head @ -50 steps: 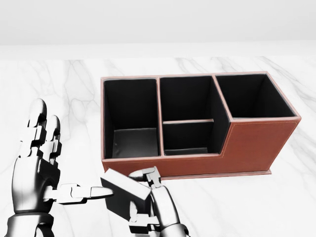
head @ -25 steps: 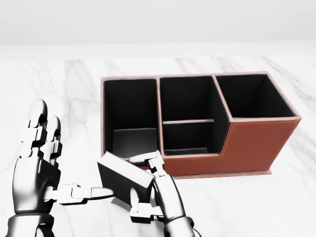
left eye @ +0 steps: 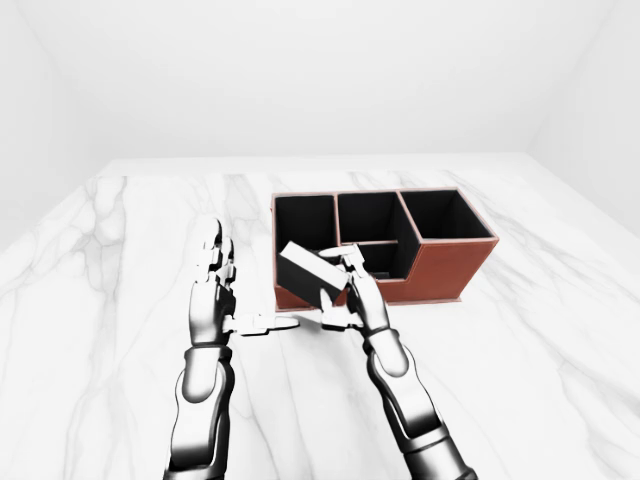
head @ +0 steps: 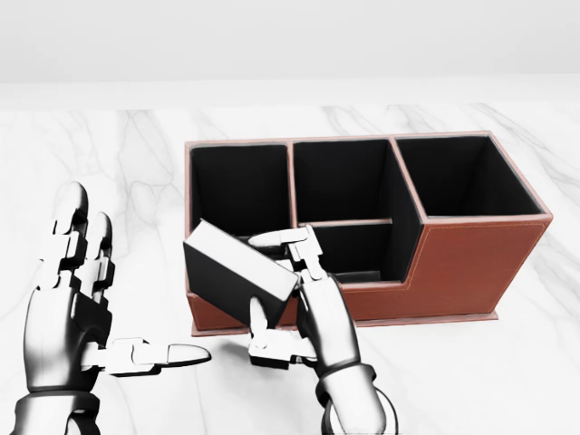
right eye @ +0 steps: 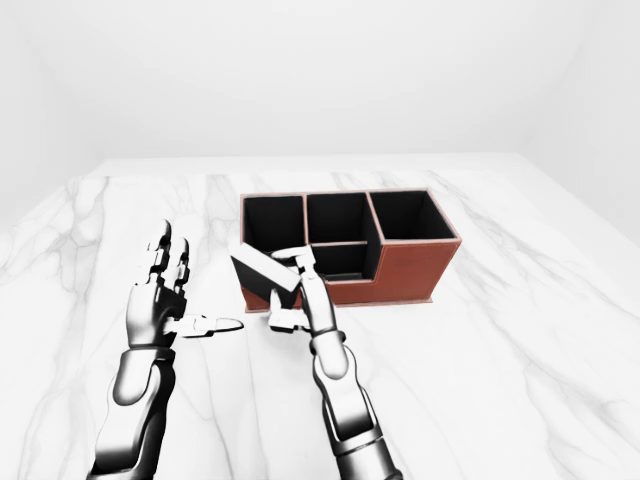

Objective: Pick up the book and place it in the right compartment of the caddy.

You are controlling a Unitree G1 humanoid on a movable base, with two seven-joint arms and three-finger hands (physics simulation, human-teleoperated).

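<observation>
Your right hand (head: pixel 299 294) grips the book (head: pixel 237 275), a dark block with a pale grey upper face, its fingers closed round the block's right end: one finger lies over the top edge and another curls beneath. The book is tilted, its left end higher, and is held off the marble table (head: pixel 471 362). In the head view it overlaps the near wall of the caddy's left compartment (head: pixel 237 186), so you see it well apart from the right compartment (head: pixel 458 177), which is the tallest and stands at the view's right. The caddy (head: pixel 453 263) is a red-brown box with a black lining; its middle section is split by a low crosswise divider (head: pixel 346 222) into two smaller cells. Your left hand (head: pixel 77 299) is released and holds nothing: the fingers stand upright and spread, and the thumb (head: pixel 149 355) points rightward toward the book without touching it. In the left-eye view both forearms rise from the bottom edge, with the caddy beyond them near the table's middle.
</observation>
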